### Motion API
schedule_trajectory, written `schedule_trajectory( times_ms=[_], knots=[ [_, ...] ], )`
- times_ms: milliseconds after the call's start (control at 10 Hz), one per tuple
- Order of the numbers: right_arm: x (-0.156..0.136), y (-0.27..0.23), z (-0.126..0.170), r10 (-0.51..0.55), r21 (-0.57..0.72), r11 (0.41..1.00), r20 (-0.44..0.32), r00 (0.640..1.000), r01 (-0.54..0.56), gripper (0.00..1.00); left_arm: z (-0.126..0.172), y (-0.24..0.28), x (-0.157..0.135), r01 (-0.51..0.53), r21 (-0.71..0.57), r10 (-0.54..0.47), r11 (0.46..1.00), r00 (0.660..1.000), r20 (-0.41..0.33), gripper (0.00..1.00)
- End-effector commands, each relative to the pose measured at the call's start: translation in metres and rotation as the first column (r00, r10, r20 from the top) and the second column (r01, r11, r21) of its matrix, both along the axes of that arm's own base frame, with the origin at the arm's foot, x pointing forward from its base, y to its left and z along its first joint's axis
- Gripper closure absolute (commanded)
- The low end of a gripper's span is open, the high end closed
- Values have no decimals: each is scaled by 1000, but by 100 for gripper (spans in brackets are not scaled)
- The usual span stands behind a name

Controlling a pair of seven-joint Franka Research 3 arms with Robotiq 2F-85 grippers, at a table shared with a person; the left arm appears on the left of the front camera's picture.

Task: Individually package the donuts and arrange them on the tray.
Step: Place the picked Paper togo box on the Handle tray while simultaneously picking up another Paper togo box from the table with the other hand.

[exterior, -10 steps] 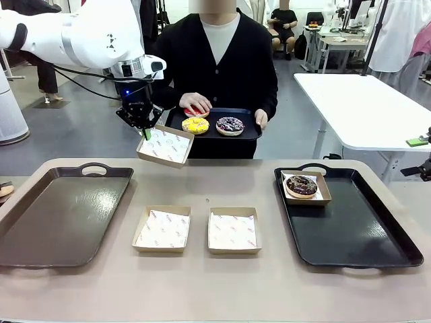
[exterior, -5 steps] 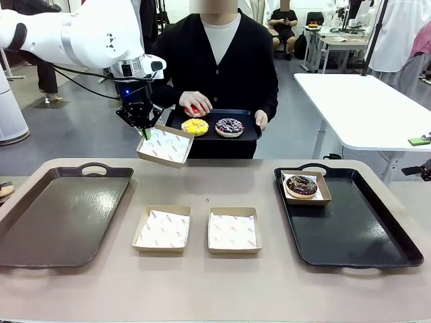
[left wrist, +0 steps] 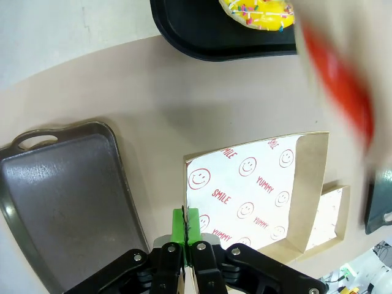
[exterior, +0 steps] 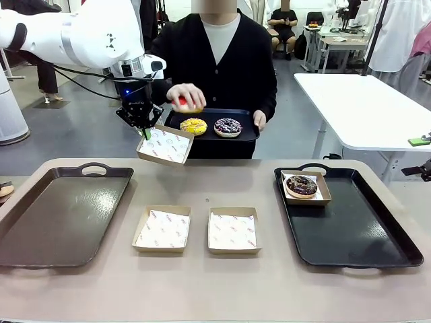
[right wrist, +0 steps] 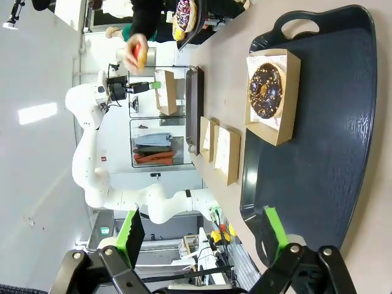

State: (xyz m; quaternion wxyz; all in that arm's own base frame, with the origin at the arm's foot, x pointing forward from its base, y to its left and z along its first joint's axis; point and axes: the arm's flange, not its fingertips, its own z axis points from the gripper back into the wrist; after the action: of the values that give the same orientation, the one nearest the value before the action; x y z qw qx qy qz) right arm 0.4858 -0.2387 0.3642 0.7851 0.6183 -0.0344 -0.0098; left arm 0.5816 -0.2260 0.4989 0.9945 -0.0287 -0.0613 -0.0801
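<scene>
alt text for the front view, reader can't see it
The left gripper holds an empty paper-lined box aloft by its rim while a person's hand holds a red donut above a small tray of two more. On the table, two empty boxes sit between two dark trays; the right tray has a boxed chocolate donut.

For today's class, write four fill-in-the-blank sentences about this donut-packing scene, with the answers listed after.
1. The left tool is shut on the edge of an empty ____.
2. The person's hand holds the ____ donut.
3. The chocolate donut sits boxed on the ____ tray.
4. On the table lie ____ empty boxes.
Answers: box; red; right; two.
</scene>
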Motion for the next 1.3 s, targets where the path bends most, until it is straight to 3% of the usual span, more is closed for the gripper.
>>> schedule_trajectory(
  times_ms=[0,1200],
  knots=[
    [-1,0,-1,11,-11,1000,-7,1000,-11,0,1,3,-3,6,0,-6,1000,1000,5,99],
    [-1,0,-1,11,-11,1000,-7,1000,-11,0,1,3,-3,6,0,-6,1000,1000,5,99]
  ],
)
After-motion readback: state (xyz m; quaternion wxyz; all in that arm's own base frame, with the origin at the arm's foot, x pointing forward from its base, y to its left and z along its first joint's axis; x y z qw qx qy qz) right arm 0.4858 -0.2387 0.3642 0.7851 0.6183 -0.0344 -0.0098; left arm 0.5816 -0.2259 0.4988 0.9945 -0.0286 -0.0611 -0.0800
